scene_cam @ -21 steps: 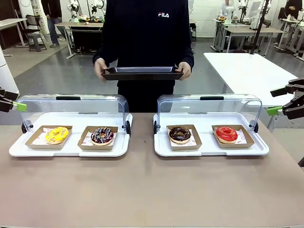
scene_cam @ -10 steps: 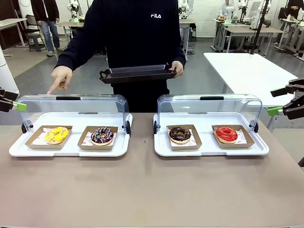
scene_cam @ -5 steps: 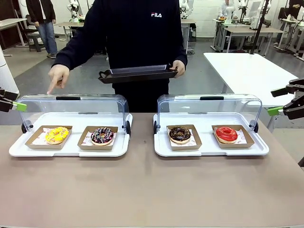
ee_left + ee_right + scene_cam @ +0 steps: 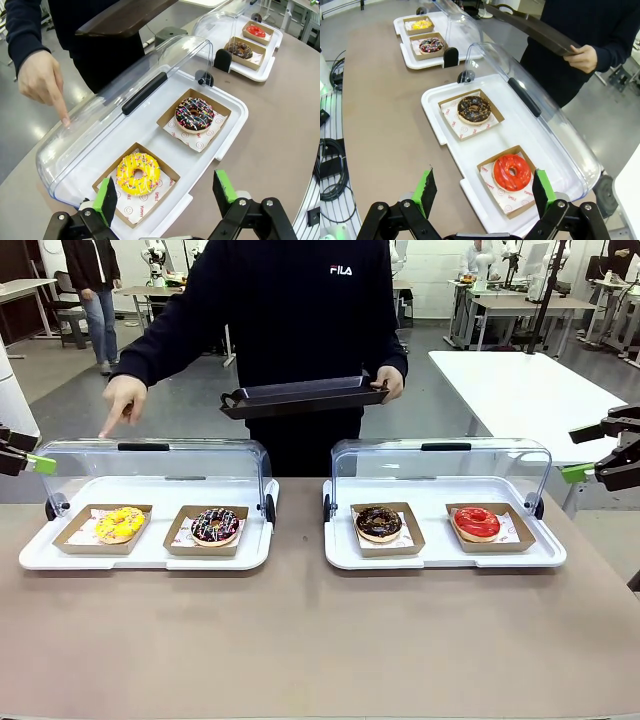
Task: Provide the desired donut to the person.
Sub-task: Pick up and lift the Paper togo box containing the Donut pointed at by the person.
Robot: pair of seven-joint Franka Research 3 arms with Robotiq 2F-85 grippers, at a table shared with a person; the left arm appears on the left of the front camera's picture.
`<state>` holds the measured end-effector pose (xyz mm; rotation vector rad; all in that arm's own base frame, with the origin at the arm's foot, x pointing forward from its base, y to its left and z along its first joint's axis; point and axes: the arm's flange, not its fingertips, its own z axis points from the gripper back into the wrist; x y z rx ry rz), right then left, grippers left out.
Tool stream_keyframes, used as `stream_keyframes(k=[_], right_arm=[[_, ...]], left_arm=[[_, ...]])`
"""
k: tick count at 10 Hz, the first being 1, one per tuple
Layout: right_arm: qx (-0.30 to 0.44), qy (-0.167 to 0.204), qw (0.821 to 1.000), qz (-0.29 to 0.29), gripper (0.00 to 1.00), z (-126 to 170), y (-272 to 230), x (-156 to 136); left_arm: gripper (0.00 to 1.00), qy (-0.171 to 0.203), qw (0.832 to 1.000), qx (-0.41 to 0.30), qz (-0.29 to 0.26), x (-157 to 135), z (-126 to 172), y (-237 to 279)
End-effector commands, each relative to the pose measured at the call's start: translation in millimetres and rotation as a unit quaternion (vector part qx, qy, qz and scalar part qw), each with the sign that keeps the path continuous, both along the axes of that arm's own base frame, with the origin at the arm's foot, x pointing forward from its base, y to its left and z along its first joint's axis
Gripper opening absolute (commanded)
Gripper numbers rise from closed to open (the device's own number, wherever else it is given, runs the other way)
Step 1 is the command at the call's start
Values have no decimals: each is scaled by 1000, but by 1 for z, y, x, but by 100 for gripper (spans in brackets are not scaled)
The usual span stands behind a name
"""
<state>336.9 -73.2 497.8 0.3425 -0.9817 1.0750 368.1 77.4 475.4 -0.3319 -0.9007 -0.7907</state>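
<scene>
The person (image 4: 300, 310) stands at the far side and holds a black tray (image 4: 300, 397) in one hand. The other hand (image 4: 122, 400) points a finger down onto the left clear cover (image 4: 125, 95), above the yellow donut (image 4: 120, 524) (image 4: 137, 173). A chocolate sprinkled donut (image 4: 215, 525) lies beside it on the same white tray. On the right white tray lie a chocolate donut (image 4: 379, 522) and a red glazed donut (image 4: 477, 522) (image 4: 511, 171). My left gripper (image 4: 25, 452) (image 4: 165, 192) hangs open at the left edge, near the yellow donut. My right gripper (image 4: 582, 453) (image 4: 484, 187) stands open at the right edge.
Each donut sits in a brown paper box on a white serving tray (image 4: 145, 558) (image 4: 445, 560). Both clear hinged covers (image 4: 440, 465) are swung open toward the person. The brown table (image 4: 320, 640) in front of the trays is bare. Another white table (image 4: 520, 390) stands at the back right.
The person took one hand off the black tray and pointed it down at the left cover above the yellow donut. The tray shifted slightly right. Both arms stayed still.
</scene>
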Motion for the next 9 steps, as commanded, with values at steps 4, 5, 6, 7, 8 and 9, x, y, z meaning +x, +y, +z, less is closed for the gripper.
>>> stream_keyframes(k=[4, 5, 6, 7, 8, 9], right_arm=[[5, -7, 1000, 8, 100, -3, -1, 4], [5, -7, 1000, 8, 100, -3, -1, 4], [5, -7, 1000, 8, 100, -3, -1, 4], [5, -7, 1000, 8, 100, -3, -1, 4], [5, -7, 1000, 8, 100, -3, -1, 4], [5, -7, 1000, 8, 100, -3, -1, 4]], left_arm=[[100, -6, 1000, -2, -9, 2, -3, 2], [100, 0, 1000, 0, 0, 0, 0, 0], [100, 4, 1000, 24, -16, 3, 0, -5], [100, 9, 997, 72, -32, 14, -7, -8], [100, 28, 987, 144, -58, 28, -23, -9], [100, 49, 979, 190, -60, 41, -40, -5]])
